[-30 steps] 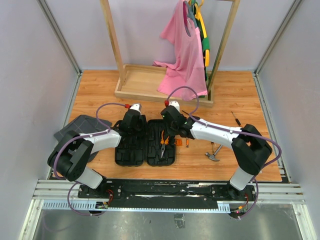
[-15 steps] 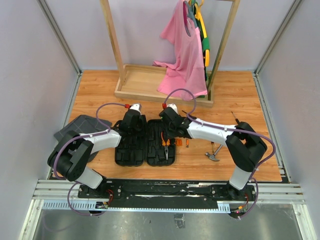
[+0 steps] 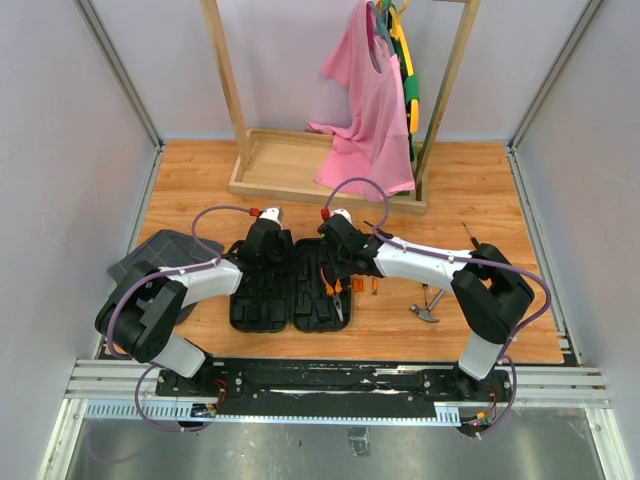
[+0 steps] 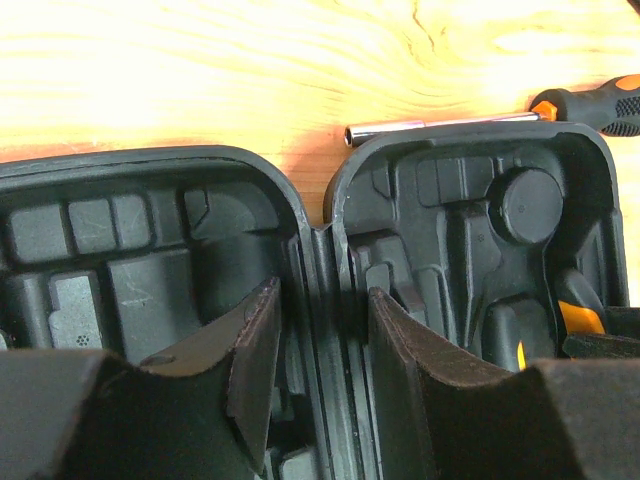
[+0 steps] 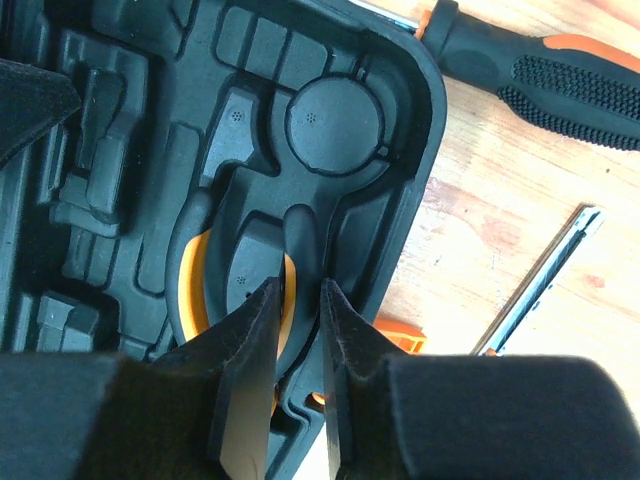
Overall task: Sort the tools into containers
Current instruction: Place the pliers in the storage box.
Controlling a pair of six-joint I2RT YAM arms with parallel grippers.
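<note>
Black plastic hinged tool case [image 3: 262, 300] lies opened flat on the light wooden table [image 3: 480, 190], near the arms' bases, its two moulded halves side by side. In the right half sit the orange-handled pliers [image 5: 185, 285], tilted in their slot with the nose toward the near edge. The right gripper [image 5: 299, 292] is over them, its fingers drawn almost together with one handle of the pliers visible in the narrow gap. The left gripper [image 4: 320, 340] is partly open and straddles the ridge where the halves meet, one finger in each half; whether it presses on the rims cannot be told.

Just beyond the case's far rim lies an orange-and-black-handled screwdriver [image 5: 540, 70], with a bare steel shaft [image 4: 440, 125] beside it. To the right on the table are a steel-headed claw hammer [image 3: 428, 305] and, farther back, a thin dark screwdriver [image 3: 470, 237]. A dark grey fabric [image 3: 160, 250] lies left of the case. A pink shirt [image 3: 365, 110] hangs on a wooden rack [image 3: 225, 90] at the back.
</note>
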